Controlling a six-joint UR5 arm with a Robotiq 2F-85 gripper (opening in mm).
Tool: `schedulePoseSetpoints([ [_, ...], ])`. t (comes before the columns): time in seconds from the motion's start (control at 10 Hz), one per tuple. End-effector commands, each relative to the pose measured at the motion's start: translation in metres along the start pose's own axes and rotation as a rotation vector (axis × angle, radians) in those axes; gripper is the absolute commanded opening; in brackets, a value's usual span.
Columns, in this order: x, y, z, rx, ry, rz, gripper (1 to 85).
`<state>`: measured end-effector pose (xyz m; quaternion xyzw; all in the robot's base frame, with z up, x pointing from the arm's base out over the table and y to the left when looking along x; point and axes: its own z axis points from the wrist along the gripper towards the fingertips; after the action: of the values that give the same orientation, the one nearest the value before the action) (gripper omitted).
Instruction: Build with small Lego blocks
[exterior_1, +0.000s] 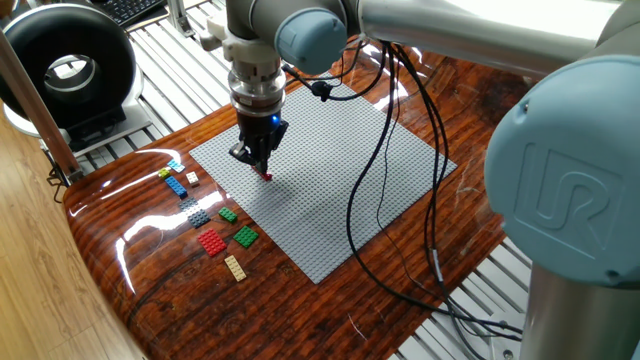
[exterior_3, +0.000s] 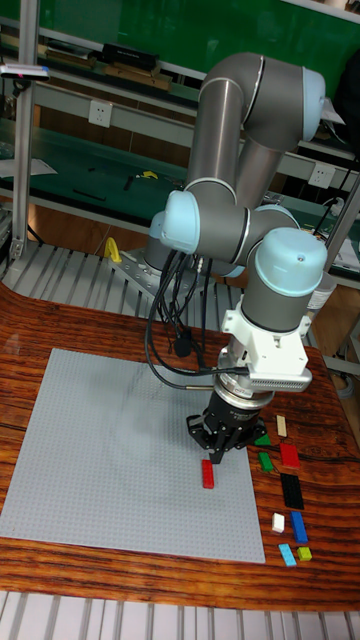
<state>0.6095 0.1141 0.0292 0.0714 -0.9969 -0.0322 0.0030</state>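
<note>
My gripper (exterior_1: 262, 167) points down over the left part of the large grey baseplate (exterior_1: 340, 190), its fingers drawn together just above one end of a small red brick (exterior_1: 267, 176) that lies on the plate. In the tall fixed view the red brick (exterior_3: 208, 473) sticks out just below the gripper (exterior_3: 216, 456). Loose small Lego blocks lie on the wood beside the plate: a red plate (exterior_1: 211, 242), a green one (exterior_1: 245, 236), a smaller green one (exterior_1: 228, 214), a tan one (exterior_1: 235, 267), a dark grey one (exterior_1: 196, 213), a blue one (exterior_1: 177, 186) and a white one (exterior_1: 192, 177).
Black cables (exterior_1: 385, 150) hang from the arm across the baseplate's right half. A black ring-shaped device (exterior_1: 65, 65) stands beyond the table's left corner. The glossy wooden table (exterior_1: 420, 250) ends in metal rails at the right and back.
</note>
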Motion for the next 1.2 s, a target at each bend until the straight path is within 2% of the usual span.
schedulePoseSetpoints([
  [0.0, -0.01, -0.002, 0.006, -0.009, -0.015, 0.005, 1.3],
  [0.7, -0.008, -0.008, 0.015, -0.012, -0.026, -0.007, 1.3],
  [1.1, -0.013, -0.003, 0.024, -0.005, -0.038, -0.002, 1.3],
])
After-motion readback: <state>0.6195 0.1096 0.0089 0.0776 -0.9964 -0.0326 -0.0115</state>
